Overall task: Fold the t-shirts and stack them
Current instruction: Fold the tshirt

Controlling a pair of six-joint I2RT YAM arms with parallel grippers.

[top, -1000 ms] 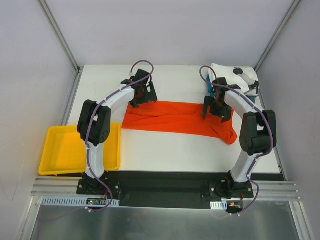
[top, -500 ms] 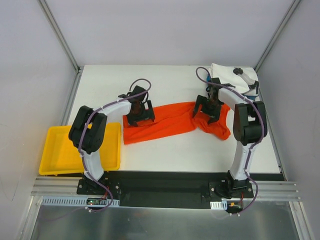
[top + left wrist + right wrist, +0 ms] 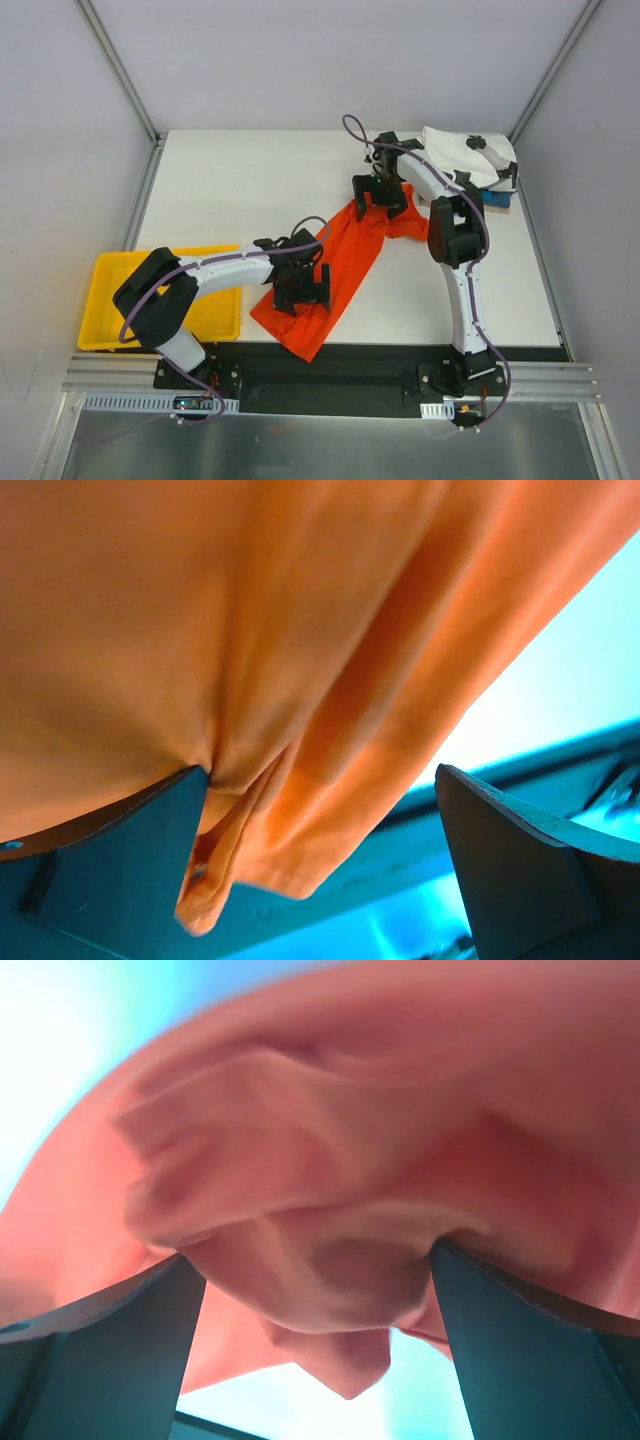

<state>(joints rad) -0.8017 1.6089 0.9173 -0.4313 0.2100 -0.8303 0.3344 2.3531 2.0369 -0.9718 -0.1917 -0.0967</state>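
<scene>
On the surface (image 3: 220, 190), going left to right from the yellow tray (image 3: 120, 305) at the near-left corner: the left tool (image 3: 303, 287) sits just right of the tray, over the near end of the orange-red t-shirt (image 3: 345, 245). Left wrist view: jaws stand wide apart, cloth bunched against the left finger (image 3: 110, 850) and draped across the gap; not pinched between both fingers. Whether it is merely hooked or resting cannot be told.

The orange-red t-shirt runs as a long, narrow, creased band diagonally away from the tray, near end by the front rail, far end under the right tool (image 3: 381, 192). Right wrist view: jaws also wide apart, a wad of cloth sagging between them, nothing clamped.

Farthest from the tray, at the far-right corner, the white t-shirt (image 3: 465, 155) with black marks lies on top of a teal-blue t-shirt (image 3: 497, 198), of which only an edge shows.

Status, as judged: orange-red t-shirt is part-folded lengthwise only, crooked and rumpled. Left to do: straighten it, fold crosswise into a compact packet, stack it with the others. Fold quality of the corner pile cannot be made out.
</scene>
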